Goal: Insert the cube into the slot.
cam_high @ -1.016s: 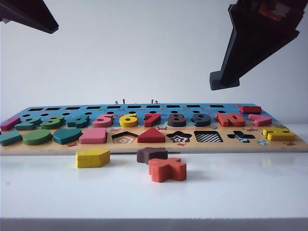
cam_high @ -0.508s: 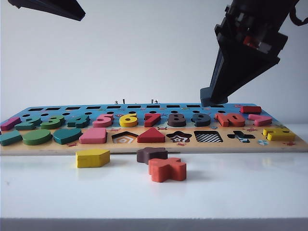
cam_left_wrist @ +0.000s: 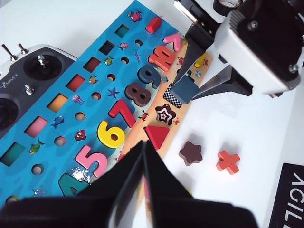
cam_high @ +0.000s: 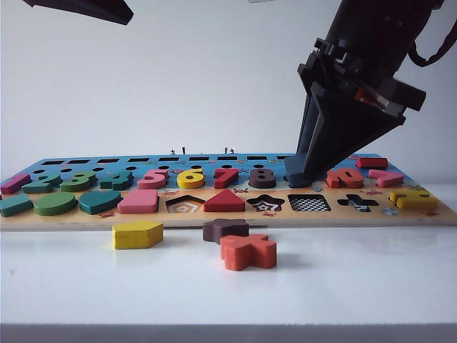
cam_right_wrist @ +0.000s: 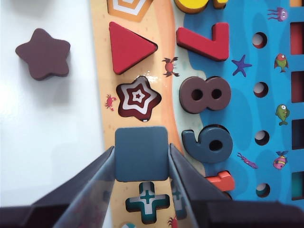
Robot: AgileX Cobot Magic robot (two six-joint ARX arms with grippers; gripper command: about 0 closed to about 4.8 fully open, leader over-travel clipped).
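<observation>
One flat slate-blue square wooden cube [cam_right_wrist: 141, 153] is hanging pinched between the two fingers of the right claw [cam_right_wrist: 141, 166], which is part-spread to the block's width and gripping it on two opposite edges. The block is sitting level over the long wooden puzzle board [cam_high: 64, 218], just beside the star-shaped recess [cam_right_wrist: 138, 98] and the cross-shaped recess [cam_right_wrist: 147, 201]. In the exterior view the one checkered square slot [cam_high: 309, 203] is lying uncovered in the board's front row, with the right claw's [cam_high: 301, 175] fingers pointing down at the board just behind it; whether they are touching the board cannot be told. The right arm is slanting down steeply from the upper right.

Three loose blocks are lying on the white desk [cam_high: 357, 286] in front of the board: one yellow pentagon block [cam_high: 137, 234], one dark brown star block [cam_high: 225, 229] and one orange cross block [cam_high: 248, 251].

The left claw [cam_left_wrist: 143, 164] is hovering high over the board's left part, its dark fingers pressed together at the tips and holding nothing. One grey radio handset [cam_left_wrist: 23, 85] is lying behind the board.
</observation>
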